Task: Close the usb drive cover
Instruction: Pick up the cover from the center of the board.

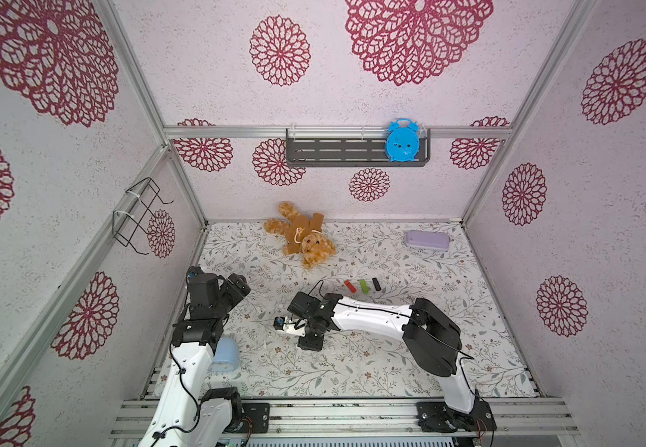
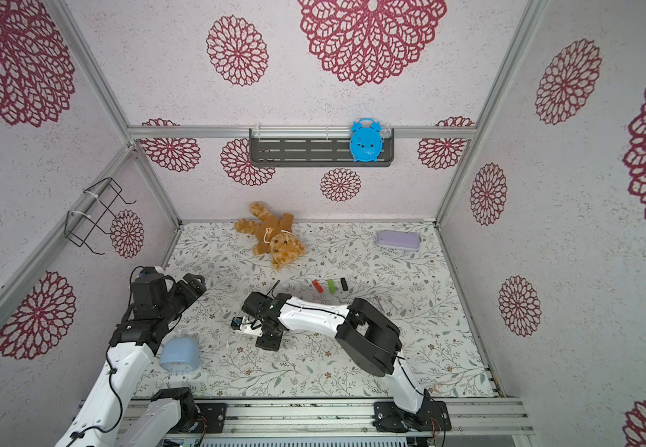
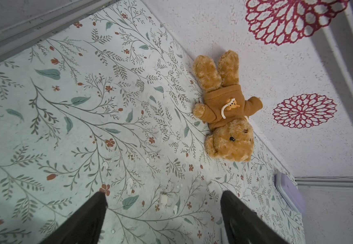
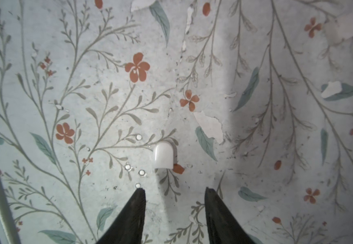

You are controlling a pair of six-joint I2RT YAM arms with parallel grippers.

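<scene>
The right gripper [image 4: 174, 190] stands spread over the mat [image 4: 65, 63], its two dark fingers [image 4: 133, 213] apart with nothing between them. We see the white cap [image 4: 164, 156] lying on the mat just ahead of the fingertips, touching neither finger. In both top views the cap is too small for us to pick out.

The left gripper [image 3: 163, 195] is spread wide as well and is empty, above bare mat. The bear [image 3: 226, 109] lies farther ahead of it, against the wall.

In both top views the right arm [image 1: 371, 315] reaches from the lower right of the frame to its centre, and the left arm [image 1: 190, 367] rises at the lower left. A light blue thing [image 2: 180, 358] sits just beside the left arm, partly hidden by it.

Right of centre, just above the right arm in the frame, we find a red drive [image 1: 349, 285], a green drive [image 1: 363, 285] and a black drive [image 1: 376, 284] in a short row, near one another. We cannot tell whether they are capped.

The bear [image 1: 306, 236] lies above centre by the back wall, and a purple case [image 1: 427, 240] lies at the mat's upper right corner. A blue clock [image 1: 402, 140] stands on the shelf [image 1: 333, 151] on the back wall.
</scene>
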